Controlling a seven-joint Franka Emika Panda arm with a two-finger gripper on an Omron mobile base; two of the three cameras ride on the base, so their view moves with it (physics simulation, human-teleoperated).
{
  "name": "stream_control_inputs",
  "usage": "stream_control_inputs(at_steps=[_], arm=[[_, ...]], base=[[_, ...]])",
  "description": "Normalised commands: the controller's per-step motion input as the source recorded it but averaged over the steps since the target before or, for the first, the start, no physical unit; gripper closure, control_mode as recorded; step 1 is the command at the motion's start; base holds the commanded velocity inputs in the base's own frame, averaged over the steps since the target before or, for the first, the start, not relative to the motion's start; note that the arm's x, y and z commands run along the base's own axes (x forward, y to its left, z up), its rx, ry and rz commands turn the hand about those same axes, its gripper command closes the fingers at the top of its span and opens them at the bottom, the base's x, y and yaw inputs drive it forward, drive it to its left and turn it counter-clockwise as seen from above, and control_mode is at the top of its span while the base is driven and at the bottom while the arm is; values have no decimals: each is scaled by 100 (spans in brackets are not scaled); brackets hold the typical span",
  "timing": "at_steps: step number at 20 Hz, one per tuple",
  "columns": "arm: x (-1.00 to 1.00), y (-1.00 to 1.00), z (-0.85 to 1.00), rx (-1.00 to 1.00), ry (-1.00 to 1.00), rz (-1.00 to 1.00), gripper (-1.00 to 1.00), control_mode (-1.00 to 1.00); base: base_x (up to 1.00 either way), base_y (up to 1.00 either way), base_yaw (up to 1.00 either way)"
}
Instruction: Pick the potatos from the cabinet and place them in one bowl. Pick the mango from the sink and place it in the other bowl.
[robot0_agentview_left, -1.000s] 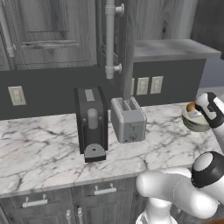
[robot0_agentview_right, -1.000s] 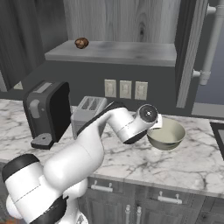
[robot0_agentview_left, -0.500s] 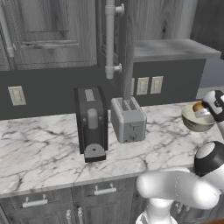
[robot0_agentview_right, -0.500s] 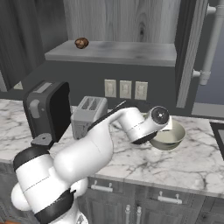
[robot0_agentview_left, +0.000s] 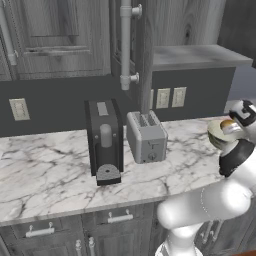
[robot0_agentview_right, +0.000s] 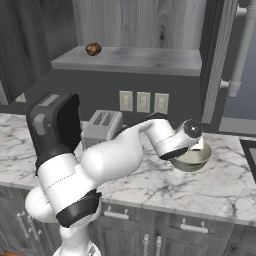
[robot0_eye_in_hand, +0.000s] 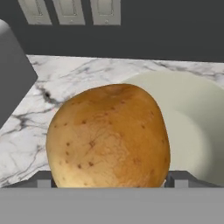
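A brown potato sits between my gripper's fingertips, and the gripper is shut on it. The hand hovers over the near rim of the pale beige bowl on the marble counter. From the left base view the potato hangs just above the bowl, under my gripper. The right base view has the wrist above the bowl. Another potato lies on the cabinet's pale shelf. The mango, the sink and the other bowl are out of view.
A silver toaster and a black coffee machine stand on the counter left of the bowl. Wall sockets line the dark backsplash. A white bar handle runs down the cabinet's door.
The hand with the potato has shifted a little to the right, further over the beige bowl. The bowl and the shelf potato have stayed put.
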Motion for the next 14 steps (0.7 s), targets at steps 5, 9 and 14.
stream_control_inputs(at_steps=[5, 9, 14], arm=[[27, -27, -6, 2, 5, 0, 100, -100], [32, -30, -23, 4, 6, 0, 100, -100], [32, -26, -43, 4, 7, 0, 100, -100]], base=[[0, 0, 0], [0, 0, 0], [0, 0, 0]])
